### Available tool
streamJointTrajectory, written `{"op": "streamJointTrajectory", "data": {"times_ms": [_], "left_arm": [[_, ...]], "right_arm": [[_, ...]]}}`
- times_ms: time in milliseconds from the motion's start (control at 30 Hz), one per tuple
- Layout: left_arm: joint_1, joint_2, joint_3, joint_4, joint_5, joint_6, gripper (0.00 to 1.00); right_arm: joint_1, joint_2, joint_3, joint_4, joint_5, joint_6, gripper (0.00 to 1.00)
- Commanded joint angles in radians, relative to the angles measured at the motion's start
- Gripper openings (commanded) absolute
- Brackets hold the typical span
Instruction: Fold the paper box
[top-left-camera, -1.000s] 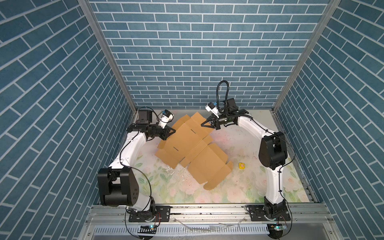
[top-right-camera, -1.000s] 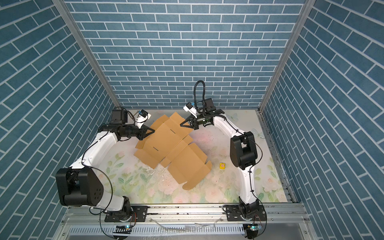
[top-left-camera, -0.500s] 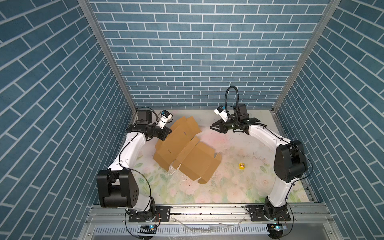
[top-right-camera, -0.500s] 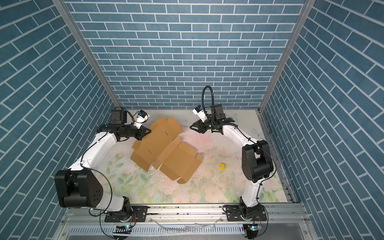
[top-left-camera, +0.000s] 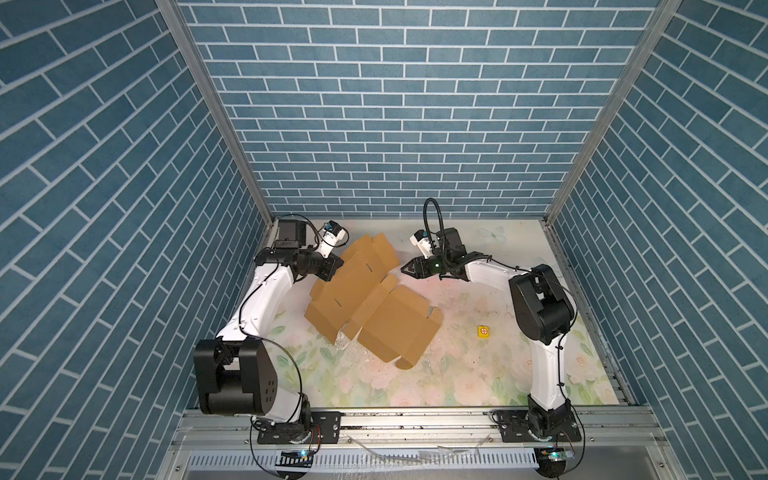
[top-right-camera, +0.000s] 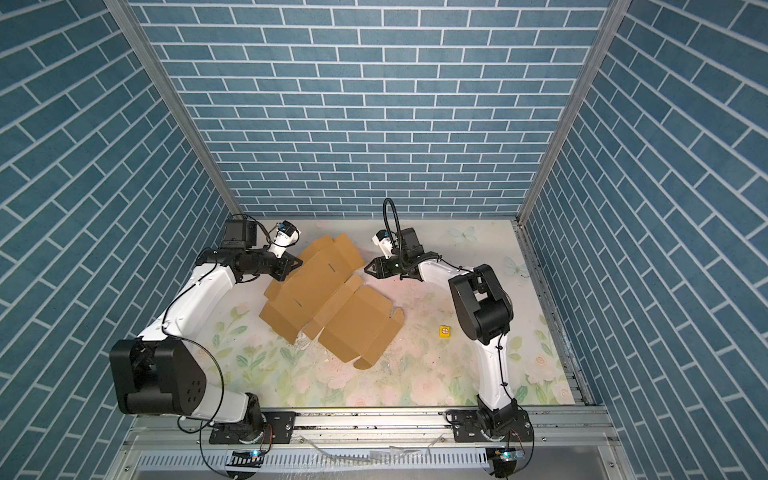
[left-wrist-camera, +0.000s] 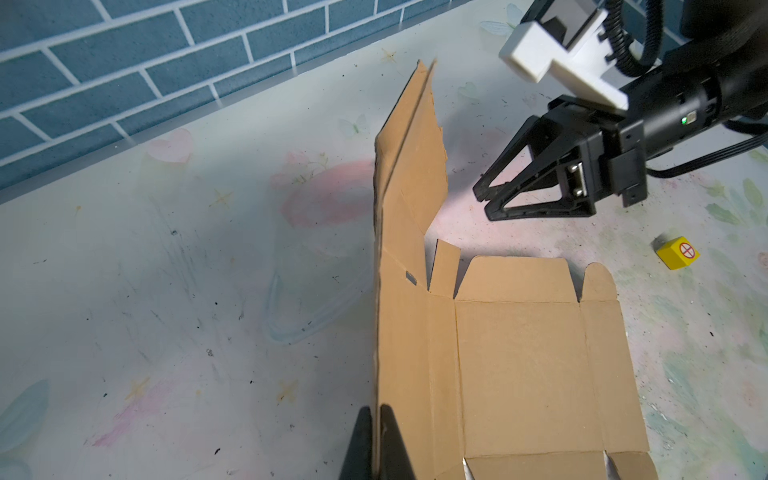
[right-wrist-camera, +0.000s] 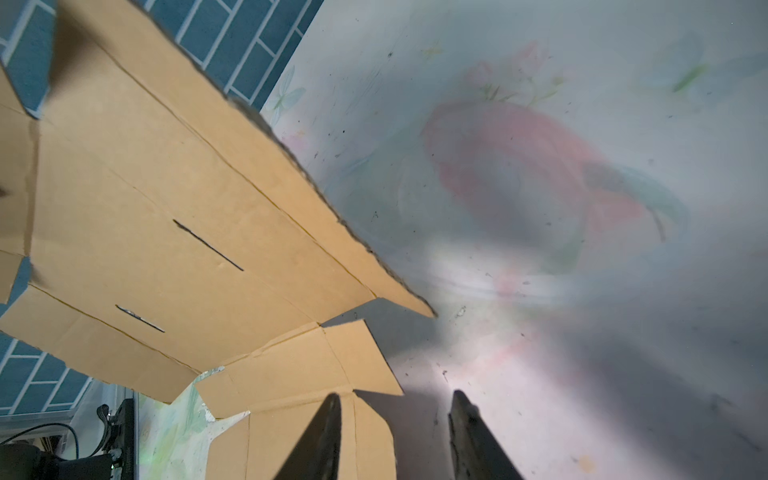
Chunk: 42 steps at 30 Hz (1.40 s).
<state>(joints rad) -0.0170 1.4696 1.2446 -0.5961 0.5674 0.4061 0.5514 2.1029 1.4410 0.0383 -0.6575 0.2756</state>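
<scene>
Pinching raised back edge of paper box (top-left-camera: 374, 307) w/ left gripper (top-left-camera: 332, 268); rest lying flat on counter (top-left-camera: 478, 374), L of centre. Holding right gripper (top-left-camera: 404, 269) spread, empty, just beside raised panel. Risk: losing thin one-edge pinch, or shoving whole sheet sideways when pressing.

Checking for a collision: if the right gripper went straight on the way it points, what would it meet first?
Probably the bare table beside the paper box, ahead of the right gripper; depth is unclear.

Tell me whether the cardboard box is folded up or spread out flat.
Mostly spread: the paper box lies open on the table; only its far panel is lifted, pinched by the left end effector.
</scene>
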Motion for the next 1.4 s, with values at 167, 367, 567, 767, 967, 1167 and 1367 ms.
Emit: {"op": "streamJointTrajectory", "data": {"times_ms": [167,367,567,767,967,1167,1367], "left_arm": [[-0.018,0.015,0.001,0.000,-0.044,0.021,0.00],[-0.030,0.014,-0.011,0.017,-0.062,0.016,0.00],[-0.044,0.011,-0.024,0.037,-0.093,0.015,0.00],[-0.047,0.014,-0.034,0.056,-0.123,-0.001,0.00],[-0.049,0.015,-0.045,0.083,-0.160,-0.033,0.00],[-0.052,0.017,-0.052,0.090,-0.167,-0.033,0.00],[-0.067,0.019,-0.060,0.087,-0.167,0.004,0.00]], "right_arm": [[0.046,0.046,0.012,0.119,-0.041,0.046,0.43],[0.048,0.083,0.025,0.108,-0.028,0.026,0.42],[0.068,0.127,0.021,0.116,-0.028,0.022,0.42],[0.080,0.123,0.004,0.153,-0.037,0.040,0.36],[0.088,0.060,-0.041,0.175,-0.052,0.062,0.29],[0.100,0.019,-0.091,0.193,-0.042,0.071,0.24],[0.119,-0.004,-0.094,0.162,0.015,0.051,0.20]]}}
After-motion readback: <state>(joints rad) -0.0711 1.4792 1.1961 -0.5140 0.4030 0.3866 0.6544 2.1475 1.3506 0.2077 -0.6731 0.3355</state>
